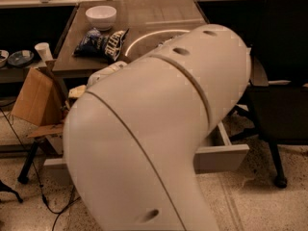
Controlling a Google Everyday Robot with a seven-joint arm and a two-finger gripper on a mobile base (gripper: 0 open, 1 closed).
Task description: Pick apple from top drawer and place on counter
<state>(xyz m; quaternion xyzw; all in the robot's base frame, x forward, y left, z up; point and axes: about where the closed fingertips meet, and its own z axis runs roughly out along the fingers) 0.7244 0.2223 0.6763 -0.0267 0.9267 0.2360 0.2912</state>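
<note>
The robot's arm fills most of the view. It is a broad white shell that hides the front right part of the worktop and nearly all of the top drawer. The drawer stands pulled out below the worktop's front edge, and only its front panel and part of its right side wall show, on either side of the arm.

The end effector peeks out as a pale tip just below the worktop's front left corner. Whether it is apart, together or clamped on something, I cannot tell. The apple cannot be made out — it is hidden behind the arm.

On the worktop a white bowl sits at the far left, with a dark chip bag nearer the front. A white arc mark curves beside the bag. A cardboard box leans left of the worktop, and a black chair stands to its right.
</note>
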